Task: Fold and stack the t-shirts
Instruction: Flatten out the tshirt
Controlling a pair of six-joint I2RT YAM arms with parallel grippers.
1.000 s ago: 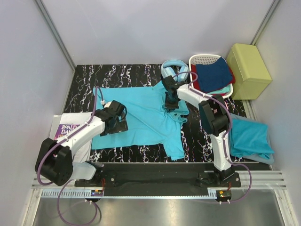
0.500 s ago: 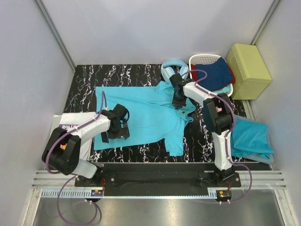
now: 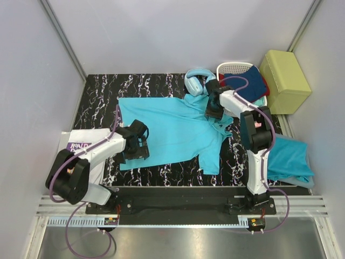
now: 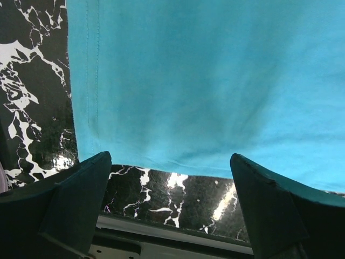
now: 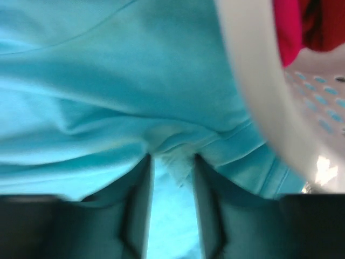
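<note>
At table (image 3: 97, 91) centre we see the shirt (image 3: 172, 129) spread flat, unfolded; left gripper (image 4: 170, 159) gapes wide over its 7 o'clock hem, right gripper (image 5: 171, 162) narrow around a 1 o'clock pucker, grip unclear. Folding and stacking all remain

right wrist view: blurred | basket (image 5: 253, 81) cut off | book (image 3: 81, 139) half under left arm (image 3: 99, 151) in top view | right pincer (image 5: 171, 159) hold unclear

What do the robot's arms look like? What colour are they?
The left arm and right arm are white tubes with chunky black joints. A thin purple cable loops along each one. The fingers are dark, flat wedges.
</note>
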